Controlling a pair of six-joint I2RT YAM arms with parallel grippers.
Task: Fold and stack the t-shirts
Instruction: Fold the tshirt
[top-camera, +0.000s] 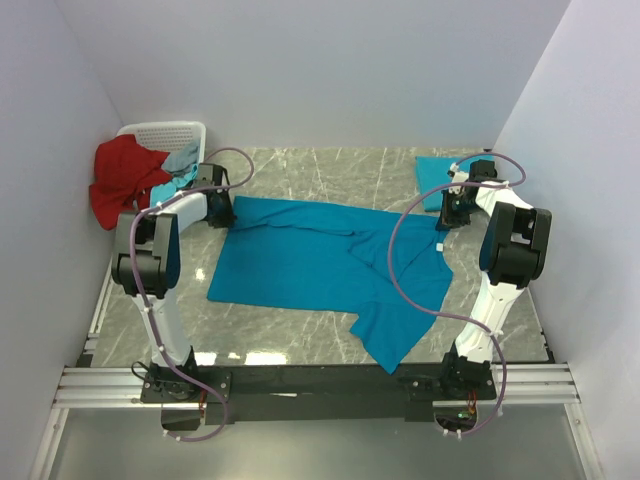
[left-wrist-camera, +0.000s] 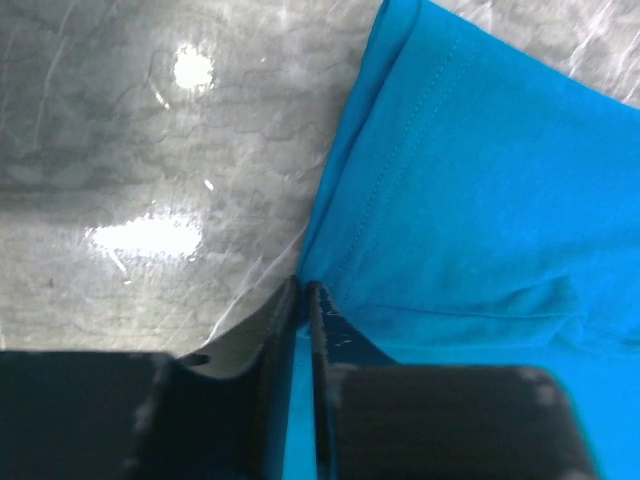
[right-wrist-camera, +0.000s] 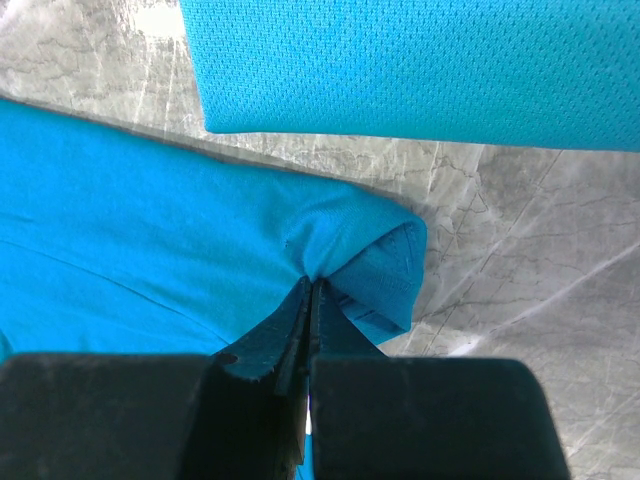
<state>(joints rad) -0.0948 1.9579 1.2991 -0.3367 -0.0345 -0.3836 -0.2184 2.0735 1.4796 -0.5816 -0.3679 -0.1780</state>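
A teal-blue t-shirt (top-camera: 320, 265) lies spread and partly rumpled across the table's middle, one sleeve pointing to the near edge. My left gripper (top-camera: 222, 212) is shut on its far left corner; in the left wrist view the cloth (left-wrist-camera: 480, 190) is pinched between the jaws (left-wrist-camera: 303, 290). My right gripper (top-camera: 447, 222) is shut on the shirt's far right corner, where the cloth (right-wrist-camera: 200, 240) bunches at the jaw tips (right-wrist-camera: 310, 285). A folded teal t-shirt (top-camera: 437, 180) lies at the far right; it also shows in the right wrist view (right-wrist-camera: 420, 60).
A white basket (top-camera: 165, 135) at the far left corner holds a red garment (top-camera: 120, 180) and other cloth. Pale walls close in the table on three sides. The marble table top (top-camera: 320, 345) shows near the front rail.
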